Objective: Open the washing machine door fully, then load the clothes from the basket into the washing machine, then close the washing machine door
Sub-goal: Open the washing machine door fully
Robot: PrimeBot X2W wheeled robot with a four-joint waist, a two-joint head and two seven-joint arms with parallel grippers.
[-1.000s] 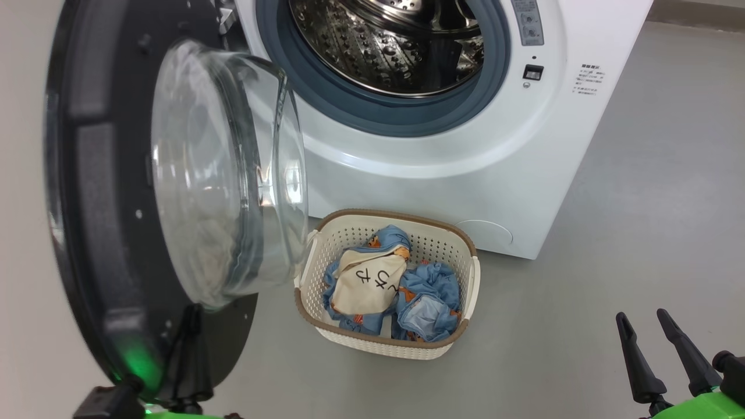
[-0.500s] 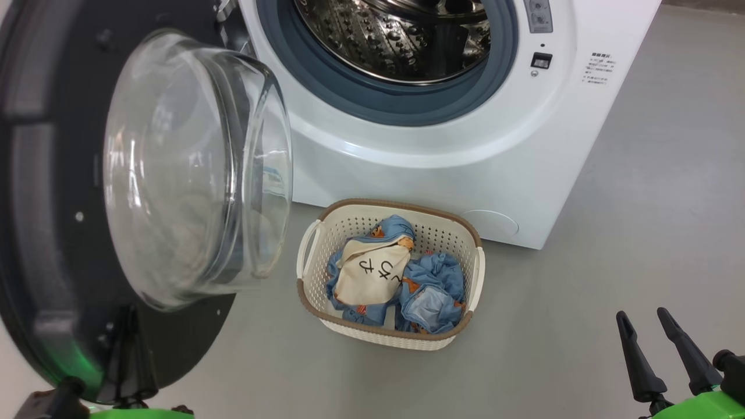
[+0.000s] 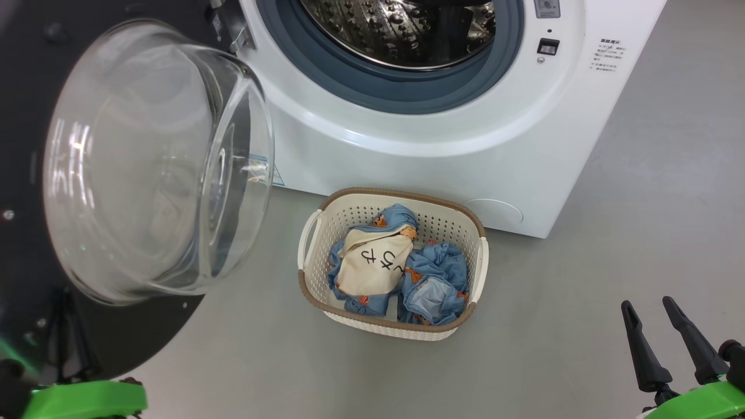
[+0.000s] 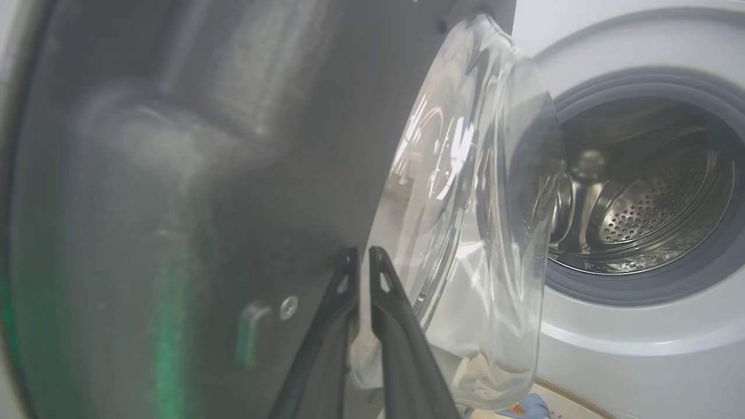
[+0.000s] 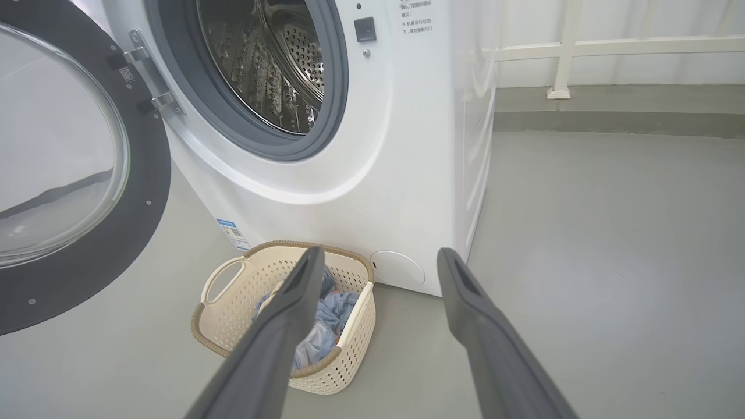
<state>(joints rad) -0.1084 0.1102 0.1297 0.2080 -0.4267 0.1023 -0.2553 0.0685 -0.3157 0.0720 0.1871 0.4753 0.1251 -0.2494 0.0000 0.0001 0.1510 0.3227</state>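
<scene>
- Washing machine door [image 3: 145,163] is hanging swung wide open at the left of the washing machine [image 3: 407,169]. It is a large glossy black disc with a clear glass bowl [image 4: 465,203] bulging from its inner face.
- A metal hinge [image 5: 148,81] is joining it to the white front.
- The left gripper [image 4: 364,273] is keeping its fingers closed together with nothing between them. Its tips are sitting at the door's dark inner face, just beside the bowl's edge.
- The right gripper [image 3: 647,305] is hovering low at the right, fingers spread wide and empty, well apart from the basket [image 3: 454,215].
- The machine's steel perforated drum [image 3: 401,29] is showing inside a grey gasket [image 3: 372,87].
- The basket is sitting on the grey floor [image 3: 582,291] just before the machine, holding the clothes [image 3: 430,279]: light-blue garments, with a cream piece [image 3: 372,262] bearing black characters lying on top.
</scene>
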